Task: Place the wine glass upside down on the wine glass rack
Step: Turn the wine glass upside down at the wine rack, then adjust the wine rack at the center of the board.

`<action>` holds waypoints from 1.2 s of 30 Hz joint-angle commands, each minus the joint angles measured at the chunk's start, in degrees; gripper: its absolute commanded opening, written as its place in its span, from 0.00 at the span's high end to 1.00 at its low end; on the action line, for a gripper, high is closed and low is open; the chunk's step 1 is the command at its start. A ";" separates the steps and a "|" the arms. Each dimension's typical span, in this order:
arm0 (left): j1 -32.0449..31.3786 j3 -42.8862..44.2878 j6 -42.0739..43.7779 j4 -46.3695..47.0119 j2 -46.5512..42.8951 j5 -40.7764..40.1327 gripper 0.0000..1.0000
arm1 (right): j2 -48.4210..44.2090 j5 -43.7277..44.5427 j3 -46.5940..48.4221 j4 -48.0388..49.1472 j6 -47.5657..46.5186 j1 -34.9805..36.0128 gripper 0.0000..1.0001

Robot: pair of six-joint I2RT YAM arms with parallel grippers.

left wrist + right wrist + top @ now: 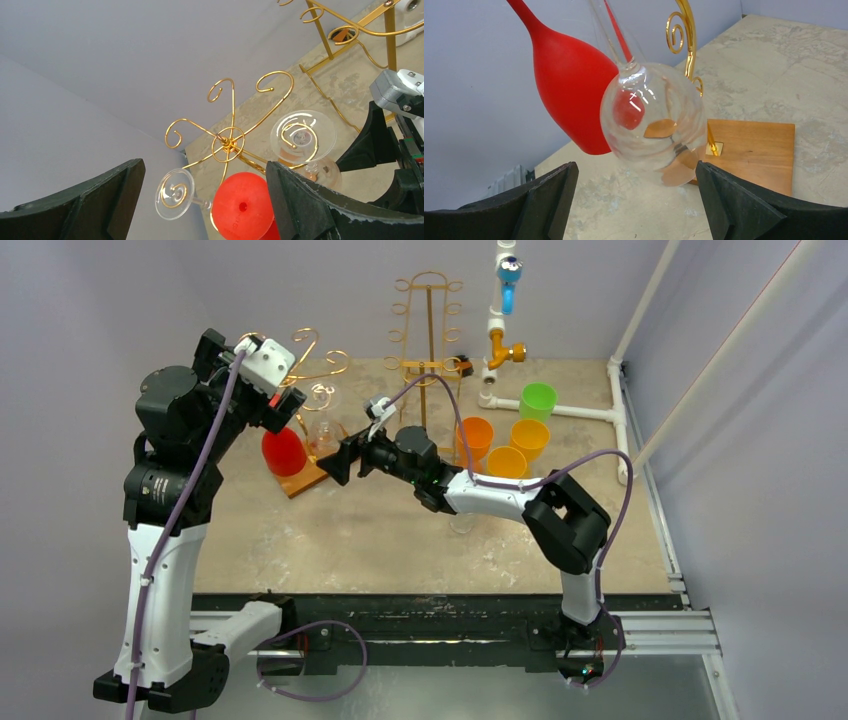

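The gold wire rack (318, 370) stands on a wooden base (308, 478) at the back left. A clear wine glass (322, 436) hangs upside down from one curl; its foot (303, 132) and bowl (654, 120) show in the wrist views. A red wine glass (284, 452) hangs upside down beside it, and its bowl also shows in the left wrist view (243, 206) and the right wrist view (574, 90). My left gripper (283, 405) is open and empty above the rack's hub (228, 144). My right gripper (338, 462) is open and empty, just in front of the clear bowl and not touching it.
A taller gold rack (430, 320) stands at the back middle. Three orange cups (508, 445) and a green cup (537, 400) sit right of it, by white pipes (570, 412) with a blue and brass tap (508, 285). Walls close in on the left and at the back.
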 commanded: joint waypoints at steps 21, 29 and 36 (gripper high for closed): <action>-0.15 6.78 -7.62 -2.94 11.17 -13.04 0.00 | -26.35 4.32 5.89 -37.31 -7.00 -0.21 0.11; 0.00 11.20 -13.68 -3.78 19.05 -15.59 0.04 | -20.27 11.18 27.04 -52.37 -7.82 -1.92 0.25; 2.50 10.77 -14.85 -4.04 22.16 -16.45 0.31 | -8.21 10.69 44.26 -57.78 -7.88 -5.04 0.29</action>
